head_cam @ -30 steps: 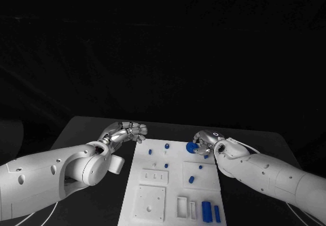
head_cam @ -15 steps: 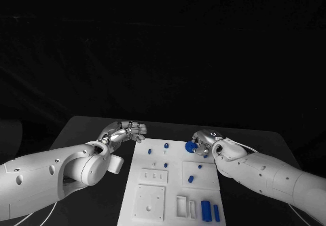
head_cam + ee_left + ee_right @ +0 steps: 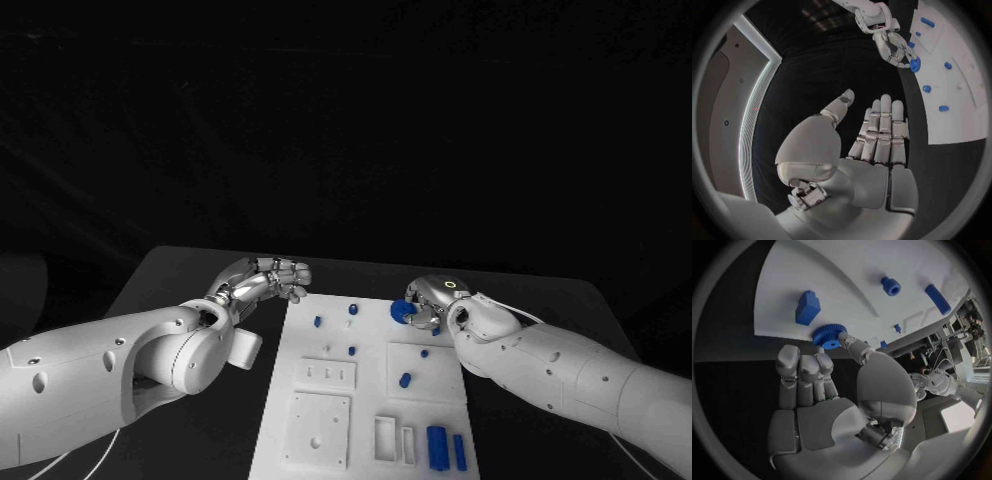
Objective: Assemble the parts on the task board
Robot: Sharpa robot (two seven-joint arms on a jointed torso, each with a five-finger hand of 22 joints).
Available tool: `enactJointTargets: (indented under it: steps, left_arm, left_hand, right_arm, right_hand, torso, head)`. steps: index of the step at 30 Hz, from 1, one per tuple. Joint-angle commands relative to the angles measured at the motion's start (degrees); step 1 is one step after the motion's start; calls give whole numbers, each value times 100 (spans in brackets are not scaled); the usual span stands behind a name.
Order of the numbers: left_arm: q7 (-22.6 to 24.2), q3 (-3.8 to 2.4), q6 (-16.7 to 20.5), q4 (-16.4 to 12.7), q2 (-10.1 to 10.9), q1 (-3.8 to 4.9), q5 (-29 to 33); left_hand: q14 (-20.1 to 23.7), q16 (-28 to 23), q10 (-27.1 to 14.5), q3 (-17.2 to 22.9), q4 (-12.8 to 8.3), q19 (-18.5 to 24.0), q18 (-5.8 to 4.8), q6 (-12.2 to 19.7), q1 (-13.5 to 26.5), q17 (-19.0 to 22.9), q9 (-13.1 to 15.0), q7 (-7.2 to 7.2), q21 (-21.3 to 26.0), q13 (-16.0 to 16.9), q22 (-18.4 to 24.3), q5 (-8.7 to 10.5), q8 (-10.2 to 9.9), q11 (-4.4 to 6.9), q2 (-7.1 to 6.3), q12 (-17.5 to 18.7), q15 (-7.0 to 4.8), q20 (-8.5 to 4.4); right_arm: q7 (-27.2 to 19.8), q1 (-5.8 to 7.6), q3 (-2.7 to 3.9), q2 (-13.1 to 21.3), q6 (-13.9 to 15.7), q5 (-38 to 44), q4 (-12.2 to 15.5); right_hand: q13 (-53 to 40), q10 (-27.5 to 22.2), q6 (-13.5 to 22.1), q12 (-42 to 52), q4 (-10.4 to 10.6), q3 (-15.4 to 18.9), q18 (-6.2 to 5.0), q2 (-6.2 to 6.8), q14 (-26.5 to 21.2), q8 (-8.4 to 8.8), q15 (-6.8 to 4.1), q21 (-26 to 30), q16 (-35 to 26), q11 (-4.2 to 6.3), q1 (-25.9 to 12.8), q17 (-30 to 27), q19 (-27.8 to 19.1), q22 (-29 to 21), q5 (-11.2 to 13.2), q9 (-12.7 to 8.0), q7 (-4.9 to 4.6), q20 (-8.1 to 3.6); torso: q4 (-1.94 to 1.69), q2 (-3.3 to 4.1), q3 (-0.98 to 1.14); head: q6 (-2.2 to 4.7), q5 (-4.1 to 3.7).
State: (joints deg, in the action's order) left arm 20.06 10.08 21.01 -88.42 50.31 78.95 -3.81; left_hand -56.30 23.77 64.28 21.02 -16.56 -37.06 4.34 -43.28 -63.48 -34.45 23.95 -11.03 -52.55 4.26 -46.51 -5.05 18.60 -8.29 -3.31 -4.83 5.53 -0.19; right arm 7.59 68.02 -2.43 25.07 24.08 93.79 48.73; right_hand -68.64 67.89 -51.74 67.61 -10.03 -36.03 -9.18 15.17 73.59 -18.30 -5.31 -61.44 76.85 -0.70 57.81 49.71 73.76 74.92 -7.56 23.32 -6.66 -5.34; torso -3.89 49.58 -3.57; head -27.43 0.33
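Note:
The white task board (image 3: 320,425) lies in the middle of the black table. My right hand (image 3: 433,298) hovers over the board's far right part and pinches a round blue toothed gear (image 3: 402,311) between thumb and fingers. The right wrist view shows the gear (image 3: 830,335) at the fingertips, just off the board's edge and close to a blue block (image 3: 807,307). My left hand (image 3: 273,278) is beside the board's far left corner, above the table. In the left wrist view, the left hand (image 3: 876,142) holds nothing, its fingers straight and the thumb apart.
Small blue pegs stand on the board's far half (image 3: 317,322), (image 3: 353,310), (image 3: 352,351), and one (image 3: 405,380) is nearer the middle. Two blue bars (image 3: 438,443) lie at the near right corner. White recessed plates (image 3: 317,430) take up the near left.
My right hand has edged slightly to the left with the gear in it. The left hand has stayed where it was.

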Motion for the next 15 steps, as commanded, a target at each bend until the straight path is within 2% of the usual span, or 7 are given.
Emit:
enactJointTargets:
  steps: [1, 8, 15]
  left_arm:
    - [36, -6, -43, -24, 2, 11, -36]
    - [32, -6, -44, 27, -37, 12, -56]
    - [36, -5, -47, 45, -62, 11, -56]
  left_hand:
    - [-15, -40, -48, -39, 2, 31, 69, -15, -8, -8, -7, -22, 33, -8, 7, -11, -27, 7, -15, 26, 12, 13]
    - [-15, -44, -54, -38, 3, 31, 69, -14, -10, -11, -9, -22, 33, -10, 7, -12, -29, 6, -15, 32, 12, 13]
    - [-16, -48, -61, -38, 5, 31, 68, -11, -6, -15, -11, -21, 33, -12, 7, -12, -32, 4, -13, 39, 13, 14]
  right_arm:
    - [40, -60, -34, -15, -263, 66, 0]
    - [51, -60, -34, -26, -290, 63, -6]
    - [75, -60, -34, -40, -337, 60, -6]
  right_hand:
    - [-10, -29, -31, -4, 8, 88, -582, -10, 18, 22, -21, -20, -41, -7, -106, 18, -19, 92, -98, -3, -64, -48]
    - [-13, -26, -35, 3, 10, 135, -582, -16, 20, 20, -24, -22, -44, -5, -133, 32, -23, 91, -143, 1, -62, -55]
    - [-20, -17, -50, 14, 53, 173, -582, -40, 21, 12, -28, -23, -48, -1, -189, 48, -24, 88, -179, 7, -57, -60]
  torso:
    - [2, -1, 1]
    - [1, -1, 8]
    - [5, 3, 5]
  head:
    - [1, 6]
    - [11, 6]
    - [2, -5]
